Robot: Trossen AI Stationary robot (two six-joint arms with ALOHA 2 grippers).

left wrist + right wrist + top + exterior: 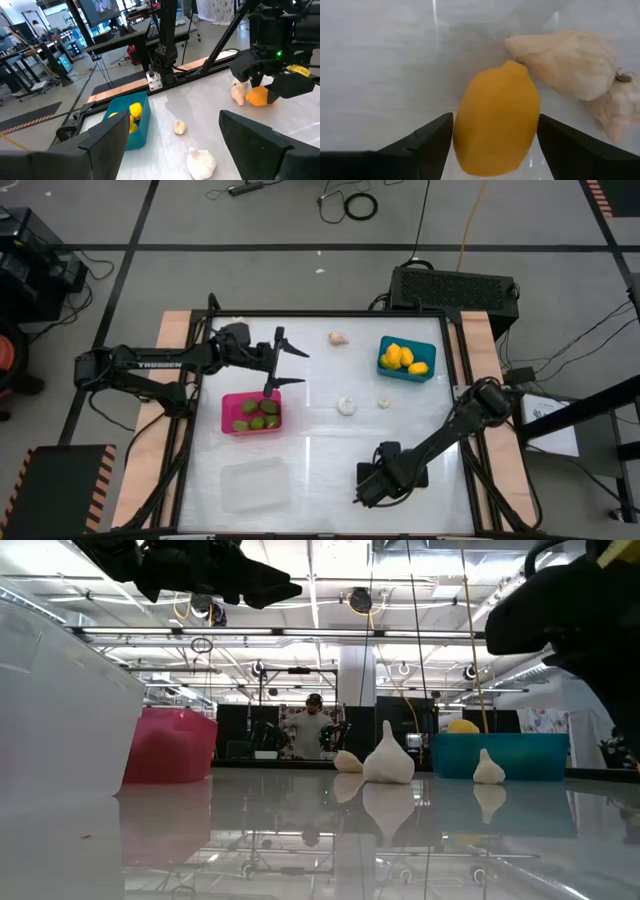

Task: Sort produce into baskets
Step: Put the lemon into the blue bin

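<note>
My right gripper [368, 488] is low over the table near its front edge, with its fingers on either side of a yellow-orange fruit [496, 120] that lies on the table. A garlic bulb [570, 62] lies right beside the fruit. My left gripper [287, 367] is open and empty, above the far right corner of the pink basket [250, 412], which holds several olive-green fruits. The teal basket [407, 358] at the back right holds several yellow fruits. The clear basket [255, 483] stands at the front left. In the high view the arm hides the fruit. My right gripper has the yellow-orange fruit between its two fingers, which meet its two long sides [460, 125]. The fingers lie along the fruit, pointing almost straight down. The fruit rests on the table, as the left wrist view [257, 97] also shows.
Five more garlic bulbs lie on the table: one next to the bulb by the fruit, one at the back left, one at the back [339, 337] and two near the middle, a larger one [346, 406] and a smaller one [384, 402]. A person [312, 730] stands in the room far behind the table.
</note>
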